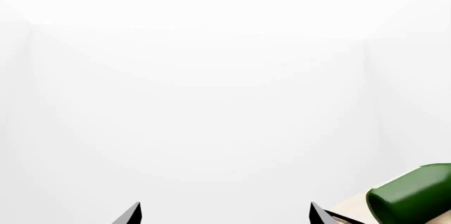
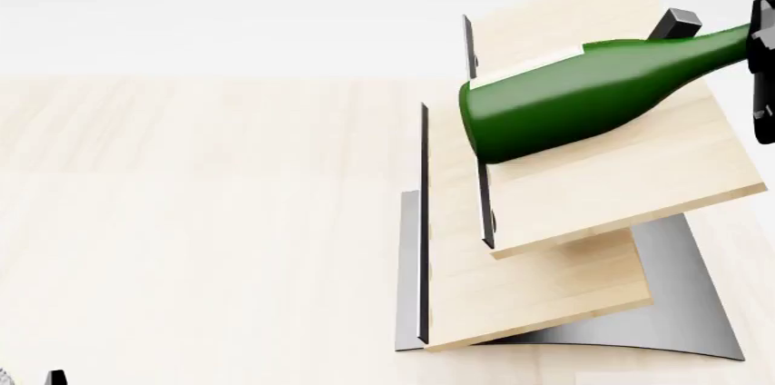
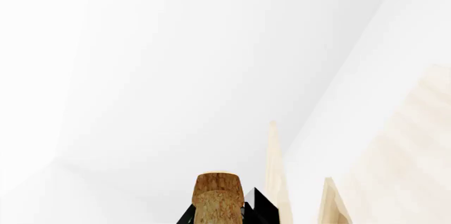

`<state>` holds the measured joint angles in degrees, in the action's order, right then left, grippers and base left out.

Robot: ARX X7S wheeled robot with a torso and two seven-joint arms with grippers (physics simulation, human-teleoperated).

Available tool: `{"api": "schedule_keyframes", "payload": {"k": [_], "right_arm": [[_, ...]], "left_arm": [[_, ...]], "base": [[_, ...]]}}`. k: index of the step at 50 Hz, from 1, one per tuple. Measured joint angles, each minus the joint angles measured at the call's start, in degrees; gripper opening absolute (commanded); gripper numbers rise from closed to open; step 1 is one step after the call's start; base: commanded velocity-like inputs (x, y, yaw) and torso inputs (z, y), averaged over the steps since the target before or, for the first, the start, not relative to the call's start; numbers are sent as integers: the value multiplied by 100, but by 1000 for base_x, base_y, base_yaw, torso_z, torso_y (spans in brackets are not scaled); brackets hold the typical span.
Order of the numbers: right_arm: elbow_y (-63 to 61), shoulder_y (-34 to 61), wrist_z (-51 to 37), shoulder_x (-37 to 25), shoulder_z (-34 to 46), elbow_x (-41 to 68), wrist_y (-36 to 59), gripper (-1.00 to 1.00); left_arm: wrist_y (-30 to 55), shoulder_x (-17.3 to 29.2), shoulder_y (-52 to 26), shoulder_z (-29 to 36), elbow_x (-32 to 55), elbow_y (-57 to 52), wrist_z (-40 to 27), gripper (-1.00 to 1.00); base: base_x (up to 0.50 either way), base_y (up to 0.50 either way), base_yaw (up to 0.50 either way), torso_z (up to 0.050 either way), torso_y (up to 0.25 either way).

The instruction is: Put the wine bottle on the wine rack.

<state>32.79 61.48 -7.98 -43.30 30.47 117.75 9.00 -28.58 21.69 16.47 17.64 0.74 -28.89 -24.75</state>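
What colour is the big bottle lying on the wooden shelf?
The wine bottle is dark green. The head view shows it best.

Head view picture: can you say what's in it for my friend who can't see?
A dark green wine bottle lies tilted over the top board of a light-wood wine rack, its neck held by the right gripper at the picture's edge. The rack stands on a pale wooden table.

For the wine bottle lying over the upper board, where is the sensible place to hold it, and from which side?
Grip the wine bottle by its narrow neck, coming from the cork end at the rack's right. The right tool already holds there. The fat body spans the wine rack's upper board, too wide to pinch.
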Motion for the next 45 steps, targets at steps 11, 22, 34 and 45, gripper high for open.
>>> {"api": "schedule_keyframes", "payload": {"k": [11, 22, 34, 45], "right_arm": [[10, 18, 93, 5, 1, -58, 53, 100], [78, 56, 202, -3, 8, -109, 94, 100], [-55, -109, 223, -174, -145, -28, 7, 100], [-94, -333, 308, -316, -289, 49, -101, 100]], "left_arm": [[5, 10, -11, 26, -10, 5, -12, 100], [13, 22, -13, 51, -22, -4, -24, 100], [10, 34, -17, 78, -38, 6, -39, 100], [-3, 42, -25, 95, -46, 26, -57, 100]], "base": [[0, 0, 0, 0, 0], [0, 0, 0, 0, 0], [0, 0, 0, 0, 0], [0, 0, 0, 0, 0]]}}
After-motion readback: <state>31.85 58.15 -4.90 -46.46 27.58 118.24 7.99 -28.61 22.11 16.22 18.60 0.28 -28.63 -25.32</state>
